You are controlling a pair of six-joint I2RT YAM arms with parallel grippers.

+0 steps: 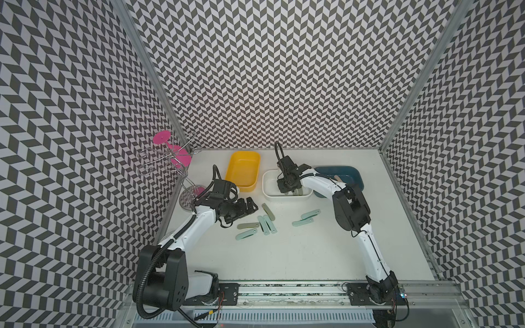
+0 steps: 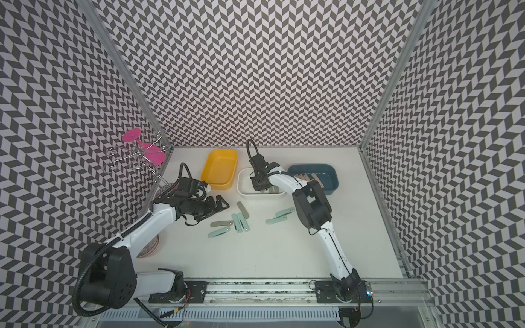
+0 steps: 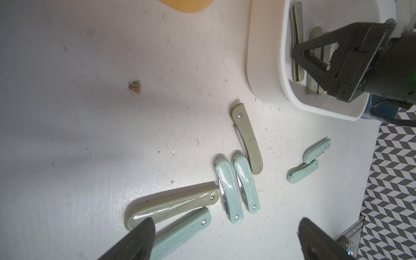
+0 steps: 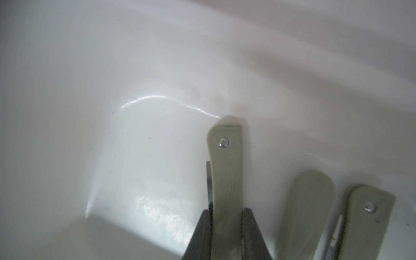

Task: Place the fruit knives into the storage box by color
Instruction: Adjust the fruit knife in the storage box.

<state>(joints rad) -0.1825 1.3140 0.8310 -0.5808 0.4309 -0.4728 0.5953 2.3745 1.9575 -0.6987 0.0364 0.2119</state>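
One sage-green fruit knife [image 4: 225, 168] is being pinched by the right gripper [image 4: 226, 211] inside the white box [image 4: 67, 112], the left gripper [image 3: 225, 224] being held spread.

Knives [image 3: 228, 190]: glossy plastic handles, metal rivets; white box [image 3: 265, 67]: smooth glossy plastic; table [image 3: 90, 135]: matt, scuffed.

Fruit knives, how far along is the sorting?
Done: pink knives in the blue box, two sage knives in the white box. In hand: right tool holds another sage knife there. Left: five mint knives and two sage ones on the table; yellow box empty.
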